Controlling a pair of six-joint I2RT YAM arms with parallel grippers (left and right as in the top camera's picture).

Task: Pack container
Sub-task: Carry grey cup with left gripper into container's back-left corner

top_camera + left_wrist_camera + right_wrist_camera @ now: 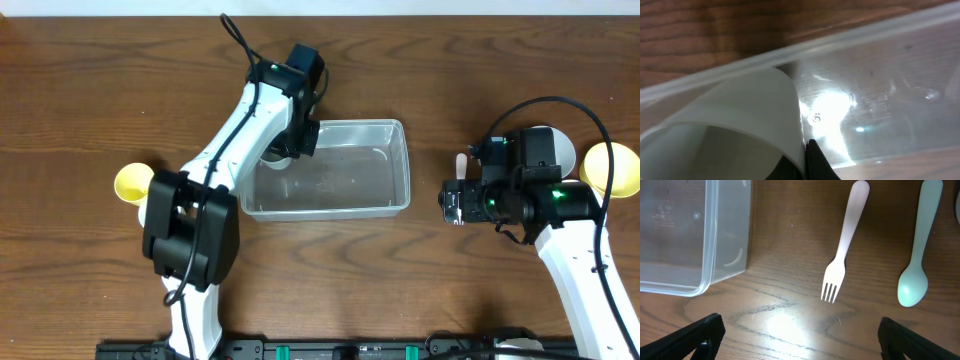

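The clear rectangular container [385,170] lies at the table's middle. My left gripper [288,148] is at its far left corner, shut on the wall of a white cup [275,157] that sits inside that corner. In the left wrist view the white cup [740,115] fills the lower left, one black finger [815,160] presses its outside, and the container's rim [850,40] runs across above. My right gripper [450,203] is open and empty to the right of the container. In the right wrist view it [800,337] hovers over bare wood, with the container's corner [705,275] at upper left.
A pale pink fork [842,255] and a pale green spoon [914,277] lie just beyond my right gripper. The fork's handle shows overhead [459,163]. A yellow cup [130,182] stands at the far left. A yellow bowl [615,168] and a white bowl [560,148] sit at the far right.
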